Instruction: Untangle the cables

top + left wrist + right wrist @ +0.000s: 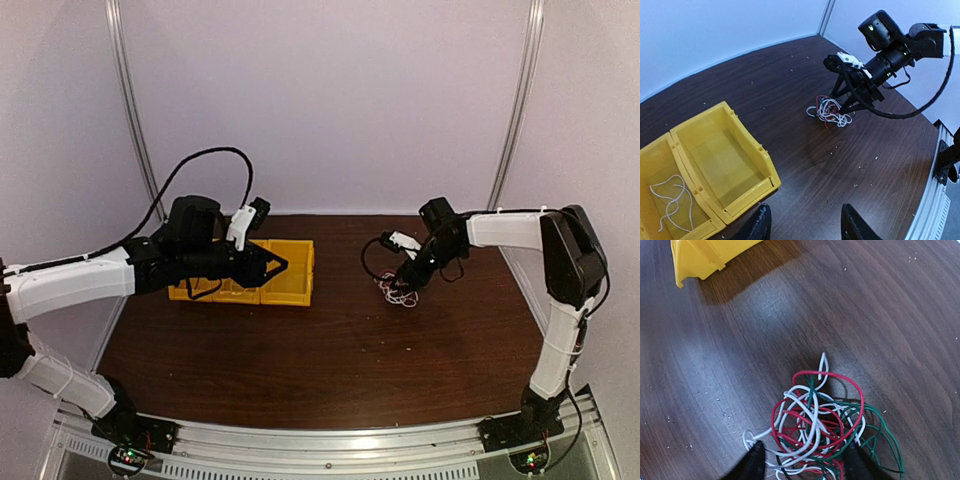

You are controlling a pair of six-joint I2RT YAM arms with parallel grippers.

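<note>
Dark wood-grain table (330,370), pale walls behind. Near edge: both arm bases sit on a metal rail (330,445).

Mid-table, left side: the left gripper (807,225) hovers by a row of yellow bins (290,285), its two fingers held wide apart. One loose white wire (672,200) lies in the second bin from the end nearest the gripper.

Mid-table, right side, well apart from the bins: the cables (815,425) lie on the table as one tangle of red, white, dark green and black loops. The right gripper (804,462) is lowered onto the tangle, fingers spread, one on either side, with strands lying between them.
</note>
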